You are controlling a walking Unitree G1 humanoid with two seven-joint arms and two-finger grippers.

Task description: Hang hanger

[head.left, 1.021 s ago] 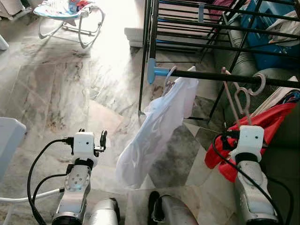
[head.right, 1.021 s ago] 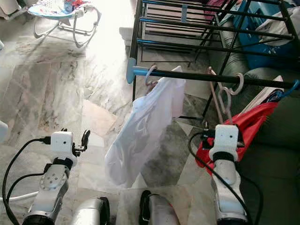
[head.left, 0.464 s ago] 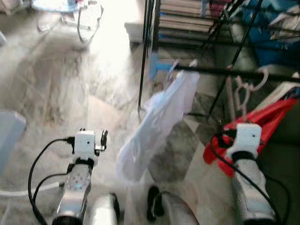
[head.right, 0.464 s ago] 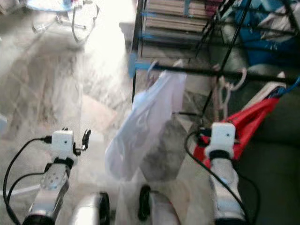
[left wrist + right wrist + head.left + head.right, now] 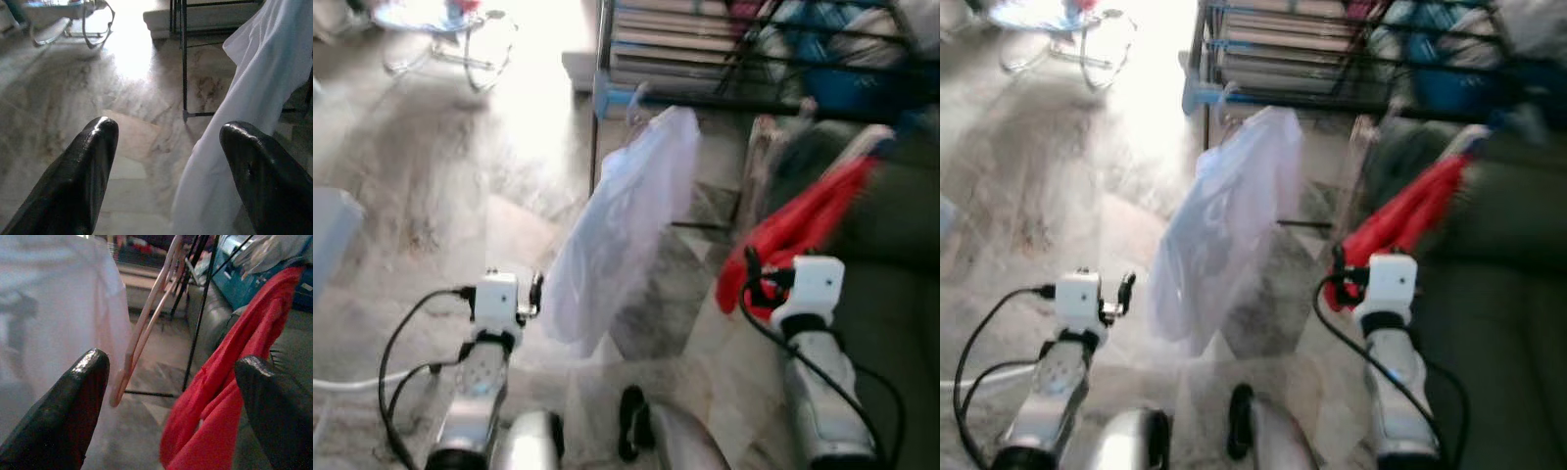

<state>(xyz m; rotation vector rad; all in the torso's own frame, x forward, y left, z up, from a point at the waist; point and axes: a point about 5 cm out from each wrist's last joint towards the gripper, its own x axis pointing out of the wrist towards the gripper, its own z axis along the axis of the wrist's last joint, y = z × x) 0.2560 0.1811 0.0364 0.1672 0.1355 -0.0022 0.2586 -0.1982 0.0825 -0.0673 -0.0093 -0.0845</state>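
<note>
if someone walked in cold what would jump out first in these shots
A big white garment hanging from the drying rack in the middle would catch the eye first. Next is the bright red cloth to its right, just beyond the open right gripper. Pale pink hangers hang between the two.

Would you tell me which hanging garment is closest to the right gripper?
The red garment, draped just beyond the right gripper; the white garment hangs further over, toward the left gripper.
</note>
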